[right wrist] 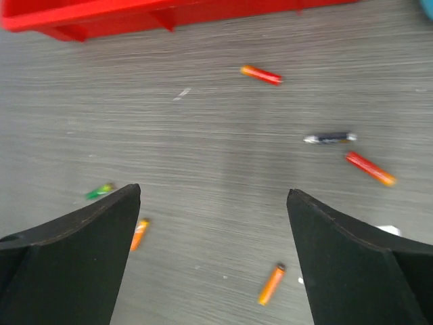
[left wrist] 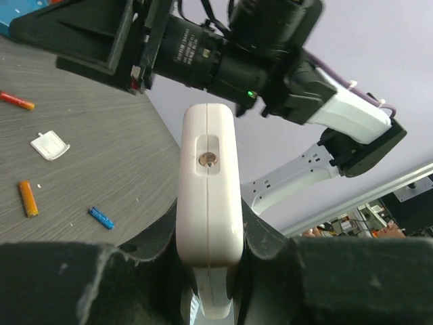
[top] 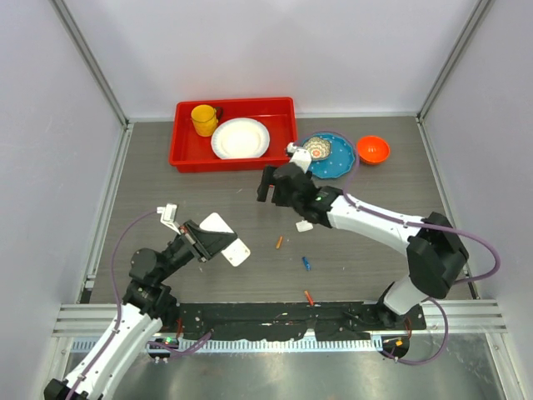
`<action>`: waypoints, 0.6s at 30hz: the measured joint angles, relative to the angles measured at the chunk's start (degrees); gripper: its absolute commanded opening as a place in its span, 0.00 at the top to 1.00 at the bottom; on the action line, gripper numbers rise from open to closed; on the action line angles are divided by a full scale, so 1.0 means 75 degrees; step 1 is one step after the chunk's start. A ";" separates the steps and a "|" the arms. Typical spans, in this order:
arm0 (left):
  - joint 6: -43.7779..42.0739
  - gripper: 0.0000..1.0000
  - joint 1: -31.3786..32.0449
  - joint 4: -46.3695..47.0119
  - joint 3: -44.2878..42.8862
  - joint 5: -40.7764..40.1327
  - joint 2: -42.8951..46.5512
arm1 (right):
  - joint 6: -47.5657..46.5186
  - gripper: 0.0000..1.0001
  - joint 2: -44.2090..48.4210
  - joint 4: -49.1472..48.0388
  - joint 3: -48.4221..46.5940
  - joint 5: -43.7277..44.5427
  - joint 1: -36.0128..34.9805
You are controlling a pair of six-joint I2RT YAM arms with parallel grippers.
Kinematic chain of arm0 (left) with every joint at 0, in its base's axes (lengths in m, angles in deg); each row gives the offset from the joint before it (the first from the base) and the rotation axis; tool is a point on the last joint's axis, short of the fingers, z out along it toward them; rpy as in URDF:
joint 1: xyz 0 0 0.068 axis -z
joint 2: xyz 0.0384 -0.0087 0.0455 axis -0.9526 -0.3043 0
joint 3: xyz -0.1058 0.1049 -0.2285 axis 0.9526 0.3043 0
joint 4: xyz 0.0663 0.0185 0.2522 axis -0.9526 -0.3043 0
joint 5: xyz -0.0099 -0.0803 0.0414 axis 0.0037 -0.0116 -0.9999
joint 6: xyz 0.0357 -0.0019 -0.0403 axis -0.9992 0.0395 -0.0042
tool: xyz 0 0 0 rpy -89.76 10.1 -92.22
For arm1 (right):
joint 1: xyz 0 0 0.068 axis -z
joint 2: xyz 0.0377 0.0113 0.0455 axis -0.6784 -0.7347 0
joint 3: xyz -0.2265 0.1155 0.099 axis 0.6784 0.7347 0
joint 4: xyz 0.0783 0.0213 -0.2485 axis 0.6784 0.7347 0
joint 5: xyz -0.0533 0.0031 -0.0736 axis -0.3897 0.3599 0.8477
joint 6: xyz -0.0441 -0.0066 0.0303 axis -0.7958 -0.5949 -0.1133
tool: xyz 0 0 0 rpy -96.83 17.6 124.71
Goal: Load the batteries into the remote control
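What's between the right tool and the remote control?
Bare tabletop only, from right tool to remote control; the top view shows it.

Red tray point(top: 187, 158) at back holds yellow cup point(top: 204, 120) and white plate point(top: 241, 138), side by side. Right of it: blue plate point(top: 337, 165) carrying a patterned round item point(top: 317, 149), orange bowl point(top: 373, 149) just beside.

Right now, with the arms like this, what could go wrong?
The left gripper holds the flat white remote control tilted off the grey table; it could slip or twist when a battery is pressed in. The slim cylindrical batteries lie loose below the open right gripper and may roll if nudged.
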 measured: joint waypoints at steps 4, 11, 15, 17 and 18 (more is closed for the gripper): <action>0.0003 1.00 0.0000 0.0009 0.0052 -0.0076 -0.0090 | 0.0012 0.20 -0.0323 0.1734 -0.0909 0.2661 -0.1064; 0.0029 1.00 0.0000 0.0015 0.0108 -0.0079 -0.0353 | 0.0935 0.47 -0.0291 0.2777 -0.0688 0.3174 -0.0606; 0.0029 1.00 0.0000 0.0017 0.0137 -0.0134 -0.0341 | 0.1661 0.52 -0.0367 0.3314 -0.0691 0.3045 -0.0277; 0.0032 1.00 0.0000 0.0012 0.0181 -0.0166 -0.0309 | 0.1993 0.53 -0.0495 0.3424 -0.0691 0.2868 -0.0361; 0.0032 1.00 0.0000 0.0006 0.0210 -0.0175 -0.0289 | 0.2136 0.54 -0.0589 0.3450 -0.0691 0.2789 -0.0437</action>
